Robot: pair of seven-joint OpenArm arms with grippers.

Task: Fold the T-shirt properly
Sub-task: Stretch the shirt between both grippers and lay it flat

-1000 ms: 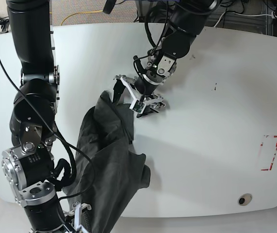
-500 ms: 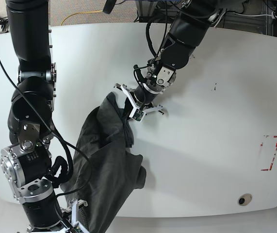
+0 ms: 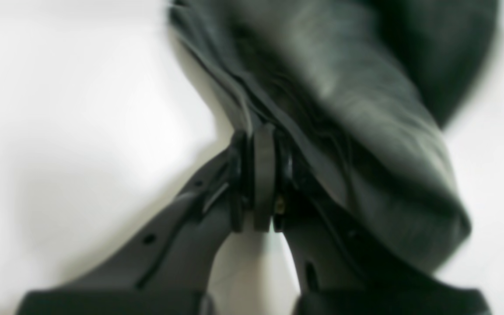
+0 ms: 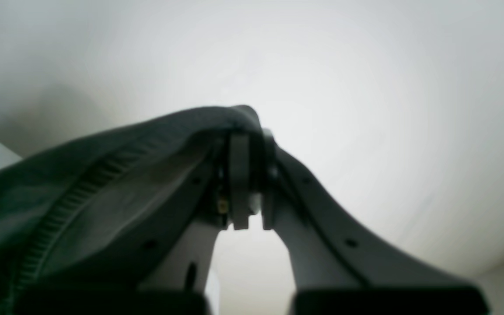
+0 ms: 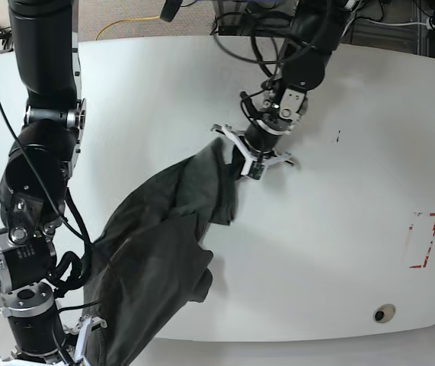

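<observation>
On the worktop (image 5: 354, 114) I am pinching the crumpled T-shirt (image 5: 164, 252) in both end effectors, left (image 5: 249, 158) and right (image 4: 247, 175); folding is barely starting.

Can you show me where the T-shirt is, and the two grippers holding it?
T-shirt (image 5: 164, 252): base view, crumpled middle.
Left gripper (image 5: 241, 160): base view, fingertips pinching cloth.
Right gripper (image 4: 246, 144): right wrist view, closed fingertips.
</observation>
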